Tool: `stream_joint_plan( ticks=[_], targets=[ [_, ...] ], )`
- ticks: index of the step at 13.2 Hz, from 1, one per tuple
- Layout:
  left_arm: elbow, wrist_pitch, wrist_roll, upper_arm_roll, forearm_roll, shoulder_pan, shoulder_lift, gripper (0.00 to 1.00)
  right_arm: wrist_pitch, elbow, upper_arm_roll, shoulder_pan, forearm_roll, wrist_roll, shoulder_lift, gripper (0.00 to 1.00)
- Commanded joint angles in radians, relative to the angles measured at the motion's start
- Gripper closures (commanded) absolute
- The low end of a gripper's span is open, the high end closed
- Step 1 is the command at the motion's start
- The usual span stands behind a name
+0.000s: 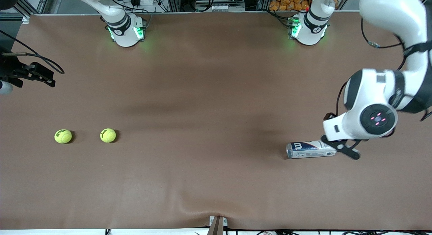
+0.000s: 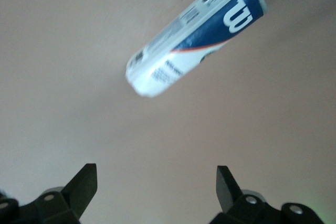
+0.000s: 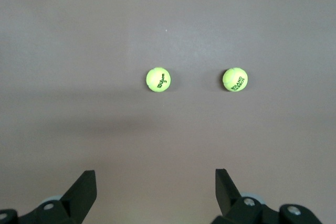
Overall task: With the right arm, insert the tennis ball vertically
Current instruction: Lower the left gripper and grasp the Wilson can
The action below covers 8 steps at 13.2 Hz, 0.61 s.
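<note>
The brown counter (image 1: 216, 181) carried a ball can and two tennis balls. The can (image 1: 311, 149) lay on its side toward the left arm's end, mouth pointing toward the balls. The left tool (image 1: 341, 148) hung over the can's closed end, its fingers spread wide and holding nothing. The right tool (image 1: 37, 74) sat high over the right arm's end, fingers (image 3: 84, 190) equally wide apart and empty, with both balls ahead of it in its wrist view.

The balls rested well apart from the can: one ball (image 1: 108, 135) toward the counter's middle, the other ball (image 1: 63, 136) beside it toward the edge.

The likely trouble lay in the can: a round tube on its side could roll away if the left tool closed off-centre, and a tilted can would make a vertical drop miss. A ball nudged during the right tool's descent could also roll off.
</note>
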Motion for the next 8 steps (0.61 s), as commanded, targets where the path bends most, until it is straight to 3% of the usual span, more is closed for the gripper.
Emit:
stream_joint_plan(
  ticks=[1, 4, 8],
  targets=[
    [0.018, 0.083, 0.16, -0.001, 0.024, 0.003, 0.086, 0.0, -0.017, -0.007, 0.003, -0.014, 0.002, 0.009, -0.006, 0.0],
    [0.018, 0.175, 0.307, 0.001, 0.028, -0.003, 0.149, 0.0, 0.001, -0.042, 0.003, -0.008, -0.004, 0.008, -0.008, 0.0],
    [0.015, 0.242, 0.332, -0.001, 0.111, -0.032, 0.204, 0.0, 0.197, -0.204, 0.002, -0.024, -0.003, 0.008, -0.009, 0.0]
  ],
)
